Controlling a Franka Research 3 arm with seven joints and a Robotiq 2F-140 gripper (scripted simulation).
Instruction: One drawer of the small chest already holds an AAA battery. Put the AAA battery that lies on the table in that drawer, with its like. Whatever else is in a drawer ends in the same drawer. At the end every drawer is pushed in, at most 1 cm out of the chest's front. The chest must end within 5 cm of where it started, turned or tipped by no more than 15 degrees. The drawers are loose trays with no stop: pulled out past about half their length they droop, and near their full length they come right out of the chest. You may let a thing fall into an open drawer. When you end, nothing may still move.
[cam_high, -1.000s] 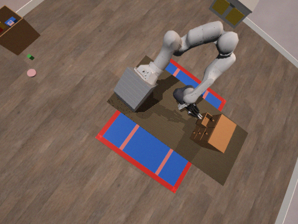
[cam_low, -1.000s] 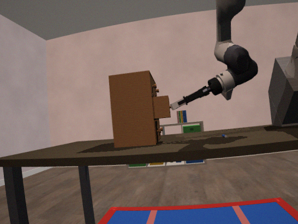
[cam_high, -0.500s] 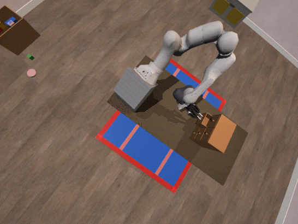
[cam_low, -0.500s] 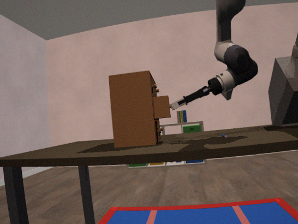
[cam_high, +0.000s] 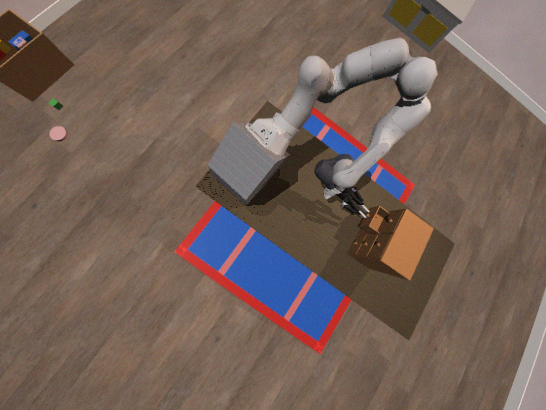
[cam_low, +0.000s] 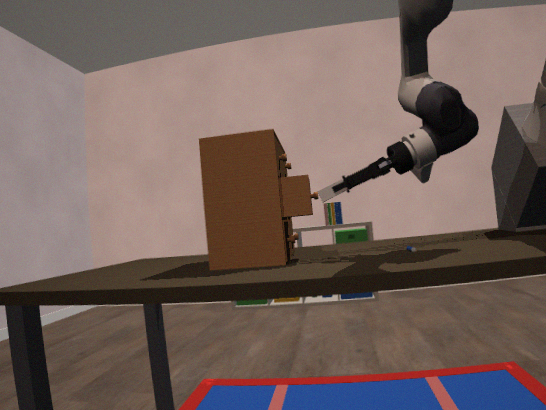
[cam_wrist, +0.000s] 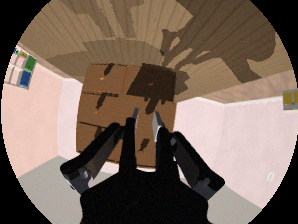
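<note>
The small wooden chest (cam_high: 395, 240) stands on the dark table, also in the side view (cam_low: 245, 200) and the wrist view (cam_wrist: 127, 106). One middle drawer (cam_low: 296, 195) is pulled out a short way; from above (cam_high: 378, 219) it looks like an open tray, and I cannot make out its contents. The other drawers sit flush. My gripper (cam_low: 324, 193) is level with that drawer's knob (cam_low: 315, 195), fingertips just in front of it and slightly parted, holding nothing. It also shows from above (cam_high: 364, 214) and in the wrist view (cam_wrist: 147, 117).
The grey pedestal (cam_high: 245, 162) of the arm stands at one end of the table. A blue and red mat (cam_high: 270, 275) lies on the floor beside the table. The table edge runs well behind the chest.
</note>
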